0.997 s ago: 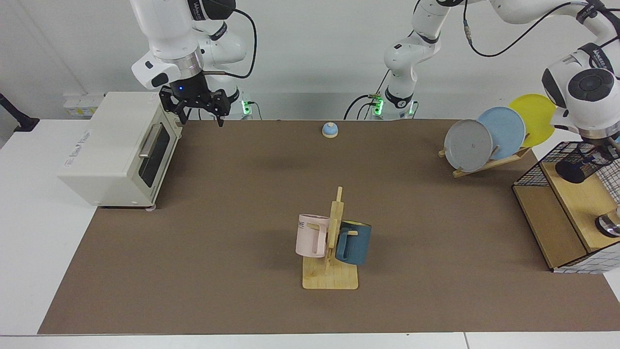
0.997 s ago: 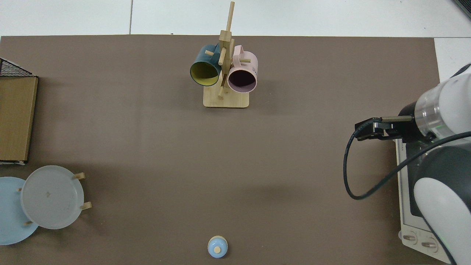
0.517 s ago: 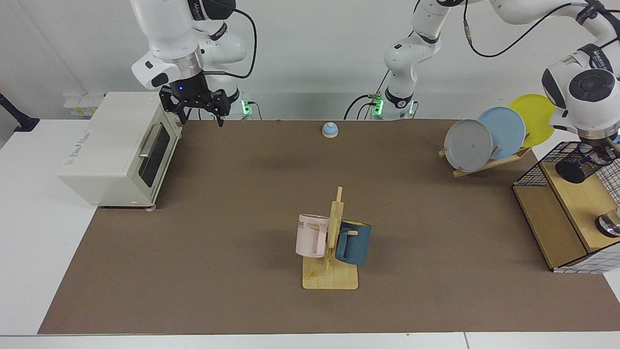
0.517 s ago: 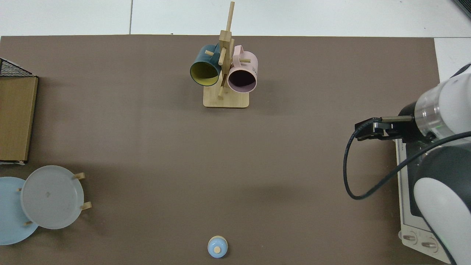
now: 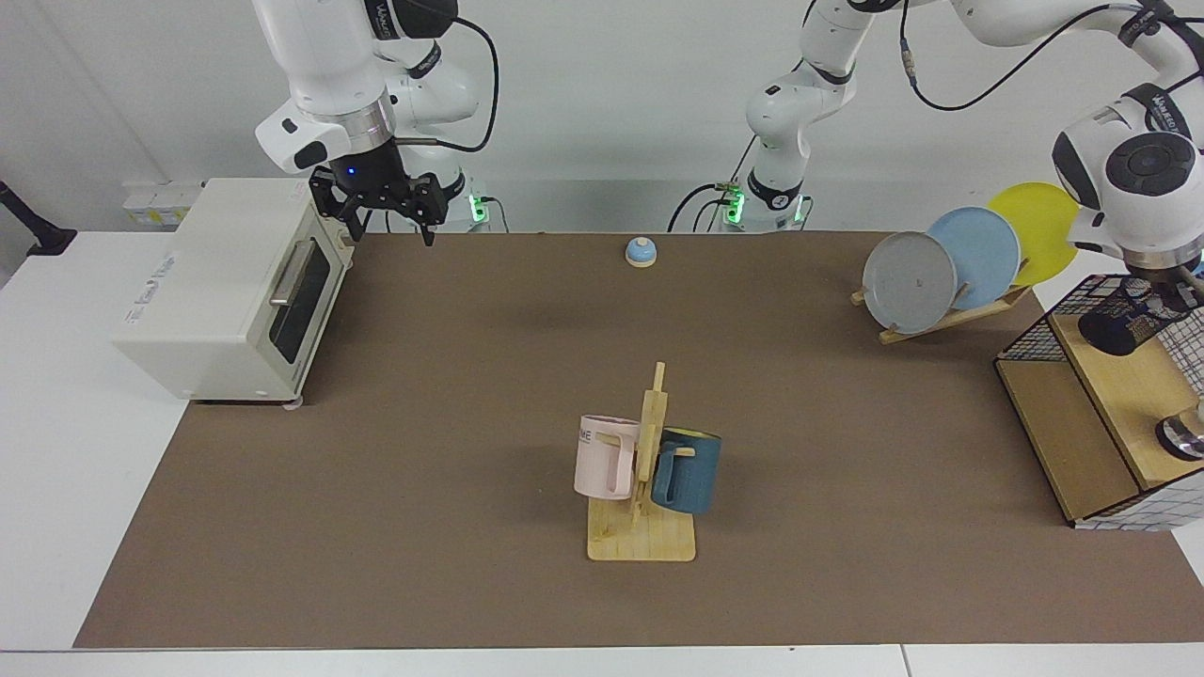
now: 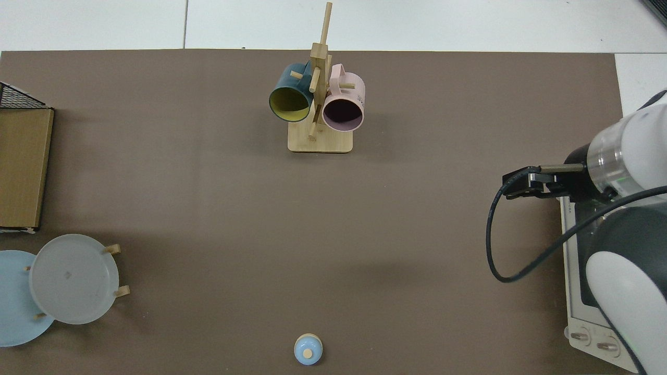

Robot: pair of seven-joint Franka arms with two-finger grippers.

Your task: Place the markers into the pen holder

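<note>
Facing view, starting at the left gripper [image 5: 1163, 293]: hanging at the far right edge, low over the upper wooden shelf [image 5: 1124, 385] inside the wire-grid frame [image 5: 1033, 340], and partly merging with the wire and the dark shape under it. Not showing whether spread or closed, so not telling. Sitting just below it and a little toward the table's middle, touching or nearly so: the pen holder [image 5: 1116, 331], reading as a dark mesh cylinder, seemingly tilted with one round end turned this way instead of standing upright. Not resolving whether gripped, leaning or merely overlapped.

Judging the coming move as turning on that tilt and on finding the marker, and the left arm as by far the nearer. Not making out any marker anywhere; a bluish fleck at the picture's edge beside the wrist being too small to name.

Moving outward: cutting off a shiny round object [image 5: 1181, 436] on the same shelf at the border. Waiting well apart, across the table beside the toaster oven [image 5: 216, 291]: the right gripper [image 5: 390, 228], jaws spread wide and carrying nothing.

Top view: leaving out the left gripper and the pen holder altogether, catching only a corner of the frame, and showing the right gripper [image 6: 521, 182] edge-on over the mat.
</note>
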